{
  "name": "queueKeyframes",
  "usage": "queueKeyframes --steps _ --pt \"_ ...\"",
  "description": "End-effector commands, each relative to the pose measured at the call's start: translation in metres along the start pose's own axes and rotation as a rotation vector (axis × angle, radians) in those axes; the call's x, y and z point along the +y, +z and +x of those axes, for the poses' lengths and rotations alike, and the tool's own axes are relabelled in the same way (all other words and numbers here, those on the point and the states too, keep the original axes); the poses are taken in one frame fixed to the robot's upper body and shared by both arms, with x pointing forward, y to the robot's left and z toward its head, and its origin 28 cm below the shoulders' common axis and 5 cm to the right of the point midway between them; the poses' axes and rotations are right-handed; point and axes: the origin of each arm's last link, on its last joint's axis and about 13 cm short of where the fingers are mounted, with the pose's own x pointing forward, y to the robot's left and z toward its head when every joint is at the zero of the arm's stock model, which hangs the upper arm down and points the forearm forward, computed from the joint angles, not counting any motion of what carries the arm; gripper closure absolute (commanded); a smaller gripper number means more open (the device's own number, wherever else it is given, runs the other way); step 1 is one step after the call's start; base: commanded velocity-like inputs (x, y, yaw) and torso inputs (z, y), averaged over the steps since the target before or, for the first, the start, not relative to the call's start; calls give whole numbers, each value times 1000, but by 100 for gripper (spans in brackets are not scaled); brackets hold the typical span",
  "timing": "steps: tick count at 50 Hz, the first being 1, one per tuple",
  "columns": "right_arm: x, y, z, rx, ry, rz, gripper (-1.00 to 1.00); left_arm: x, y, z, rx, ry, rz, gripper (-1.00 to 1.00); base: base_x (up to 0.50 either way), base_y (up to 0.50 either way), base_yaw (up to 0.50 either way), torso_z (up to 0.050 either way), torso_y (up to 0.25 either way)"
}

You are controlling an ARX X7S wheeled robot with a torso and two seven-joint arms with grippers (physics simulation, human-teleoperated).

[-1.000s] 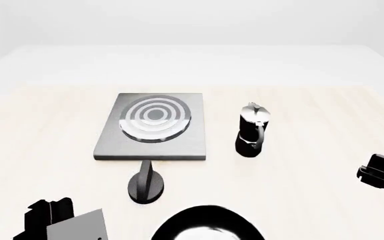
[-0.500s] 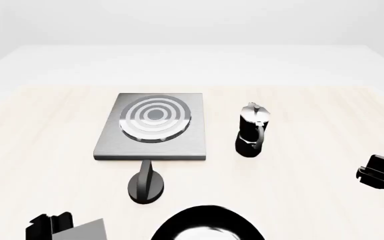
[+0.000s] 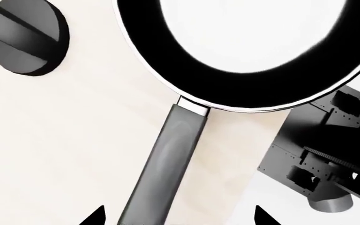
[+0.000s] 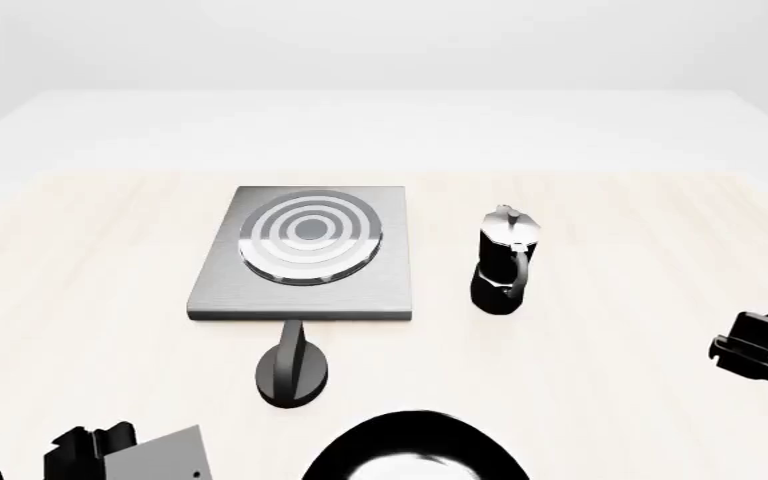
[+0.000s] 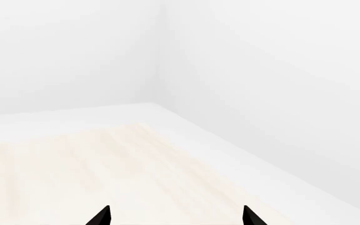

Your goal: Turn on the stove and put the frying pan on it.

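Hovered over the frying pan [image 3: 249, 51] handle with the left gripper [image 3: 176, 218] spread wide, fingertips either side of the grip, nothing held. Sat at the table's near edge, just in front of the knob [image 4: 292, 368], short of the stove [image 4: 307, 254]. Best lowered squarely astride the handle before closing (off-centre risked twisting). Right gripper [image 5: 176, 216] likewise parted, idle.

A bare simulated test room: blank white walls, a pale wooden bench [image 4: 598, 380], and kitchen props around the stove [image 4: 307, 255], namely a knob [image 4: 291, 368], moka pot [image 4: 504, 260] and frying pan [image 4: 411, 450].
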Motion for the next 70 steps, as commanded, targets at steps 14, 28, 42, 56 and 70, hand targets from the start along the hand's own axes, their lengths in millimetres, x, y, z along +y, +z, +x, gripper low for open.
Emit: queueKeyframes --steps 14,28,42,56,70 --pt "1 -2 0 2 2 -5 -100 10 0 11 12 26 -10 -100 0 0 0 0 0" --pt "1 0 0 -4 2 -5 -100 21 -1 39 10 -26 -12 -100 0 0 0 0 0" --pt "1 0 0 -5 2 -5 -100 30 -7 63 38 -63 -34 -100 0 0 0 0 0" --pt "1 3 -2 -21 -1 -4 -100 36 -11 94 47 -140 -39 -100 0 0 0 0 0" --pt "1 6 -3 -31 0 1 -100 37 -14 105 44 -143 -43 100 0 0 0 0 0"
